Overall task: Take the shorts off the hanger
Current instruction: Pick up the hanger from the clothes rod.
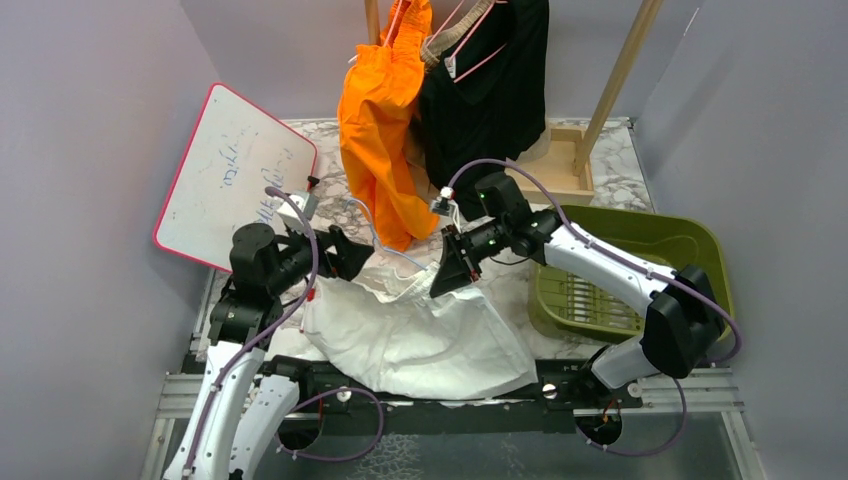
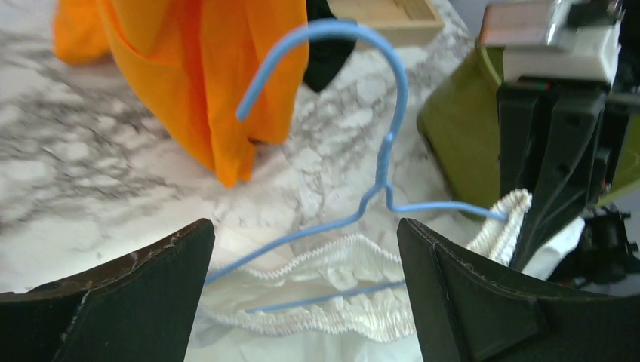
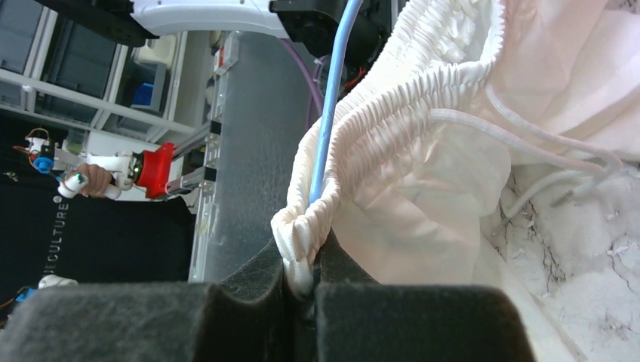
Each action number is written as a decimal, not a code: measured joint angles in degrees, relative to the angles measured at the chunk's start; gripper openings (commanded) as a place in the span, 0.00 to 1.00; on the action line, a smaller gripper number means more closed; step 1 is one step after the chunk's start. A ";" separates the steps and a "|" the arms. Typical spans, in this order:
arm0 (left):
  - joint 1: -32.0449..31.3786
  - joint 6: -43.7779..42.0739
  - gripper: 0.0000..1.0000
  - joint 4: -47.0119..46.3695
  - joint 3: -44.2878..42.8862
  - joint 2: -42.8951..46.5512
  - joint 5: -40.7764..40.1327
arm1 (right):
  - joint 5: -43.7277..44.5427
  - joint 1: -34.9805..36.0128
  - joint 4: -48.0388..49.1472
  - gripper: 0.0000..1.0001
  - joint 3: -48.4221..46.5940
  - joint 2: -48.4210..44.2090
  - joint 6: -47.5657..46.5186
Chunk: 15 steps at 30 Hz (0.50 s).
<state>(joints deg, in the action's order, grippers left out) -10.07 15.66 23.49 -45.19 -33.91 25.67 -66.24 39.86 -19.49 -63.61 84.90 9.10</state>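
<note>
Top external view, six o'clock, nearest: white gathered-waist fabric shorts (image 1: 420, 340), held up by the waistband above marble-pattern table (image 1: 620, 180). Centre: thin blue wire hanger (image 2: 385, 158), its bar threaded inside the elastic waistband. Right gripper (image 3: 302, 290), at three o'clock of the waistband, pinched tight on a waistband corner. Left gripper (image 2: 302, 234), at nine o'clock, jaws spread wide, holding nothing. Twelve o'clock, far: bright orange shorts (image 1: 380, 130) and black shorts (image 1: 490, 100), hanging. Risk: with the hanger unheld, a waistband pull drags both; the elastic may snag a wire end.
</note>
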 measured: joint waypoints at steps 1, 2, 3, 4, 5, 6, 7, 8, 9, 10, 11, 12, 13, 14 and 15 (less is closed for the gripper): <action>0.00 -0.07 0.94 -0.02 1.49 -0.55 1.79 | 0.13 -0.02 0.79 0.01 0.59 -0.07 0.17; 0.00 -0.07 0.94 0.00 2.89 -0.55 3.34 | 0.24 -0.02 1.64 0.01 1.38 -0.13 0.44; 0.00 0.00 0.93 -0.09 3.93 -0.15 4.52 | 0.35 -0.02 2.14 0.01 1.99 -0.15 0.68; 0.00 0.22 0.91 -0.52 4.68 0.31 5.60 | 0.44 0.00 3.10 0.01 3.02 -0.15 1.27; -0.02 0.70 0.90 -1.46 5.31 0.79 6.64 | 0.44 -0.07 3.91 0.01 3.89 -0.17 1.75; 0.00 1.40 0.89 -2.71 5.95 0.96 7.72 | 0.46 -0.07 4.90 0.01 4.83 -0.20 2.38; 0.00 2.12 0.88 -3.74 6.32 1.11 8.37 | 0.46 -0.07 5.57 0.01 5.55 -0.24 2.95; 0.00 2.80 0.87 -5.29 6.71 1.18 9.09 | 0.48 -0.04 6.47 0.01 6.47 -0.39 3.58; 0.00 3.89 0.85 -7.06 7.08 1.01 9.73 | 0.46 -0.07 6.97 0.01 7.06 -0.57 4.13; 0.00 4.83 0.84 -8.79 7.54 0.85 10.08 | 0.48 -0.04 7.56 0.01 7.58 -0.83 4.50; 0.00 5.46 0.83 -10.16 7.98 0.74 10.27 | 0.48 -0.04 8.17 0.01 8.02 -1.16 4.98; 0.00 6.27 0.83 -11.85 8.61 0.57 10.58 | 0.46 -0.04 8.68 0.01 8.33 -1.46 5.27; 0.00 7.13 0.81 -13.40 9.22 0.39 10.86 | 0.46 -0.07 9.44 0.01 8.74 -1.90 5.86; 0.00 7.91 0.76 -14.91 9.88 0.07 11.08 | 0.44 -0.04 10.05 0.01 9.01 -2.25 6.25; -0.02 8.41 0.71 -16.17 10.47 -0.57 11.28 | 0.44 -0.04 10.82 0.01 9.29 -2.64 6.71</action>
<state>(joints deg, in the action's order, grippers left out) -10.09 24.08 7.31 -34.72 -34.48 36.95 -65.80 39.81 -8.67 -54.33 82.26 15.81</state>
